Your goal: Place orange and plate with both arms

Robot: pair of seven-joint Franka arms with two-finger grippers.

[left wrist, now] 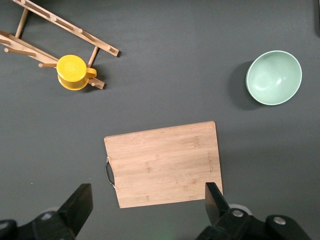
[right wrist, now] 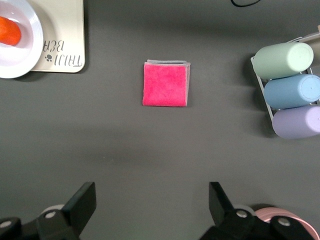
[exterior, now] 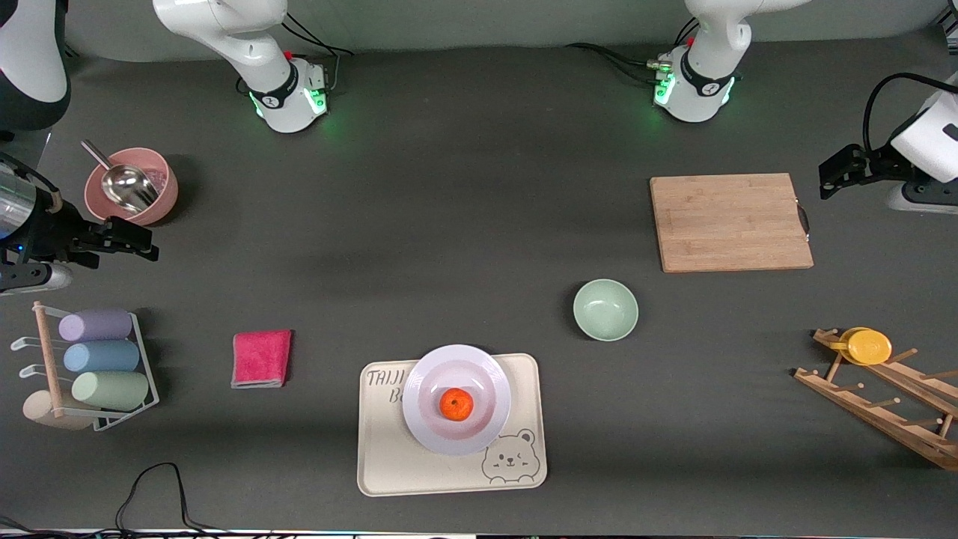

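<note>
On bear tray (exterior: pixel 389 464): plate (exterior: pixel 490 419) holding orange (exterior: pixel 456 404) | left gripper (exterior: pixel 842 171) beside cutting board (exterior: pixel 730 221), right gripper (exterior: pixel 120 238) near pink bowl (exterior: pixel 161 198), both empty, fingers apart, waiting | advice: approach orange vertically; take plate by rim.

The only writing to be read is on the cream tray (exterior: pixel 389 464), printed in thin dark capitals along one corner. In the front view the top line is hard to make out, and the plate (exterior: pixel 430 438) resting on the tray covers what follows. A second line starts with "B". The right wrist view shows that corner (right wrist: pixel 64 61) upside down. A small paw mark sits beside the words.
</note>
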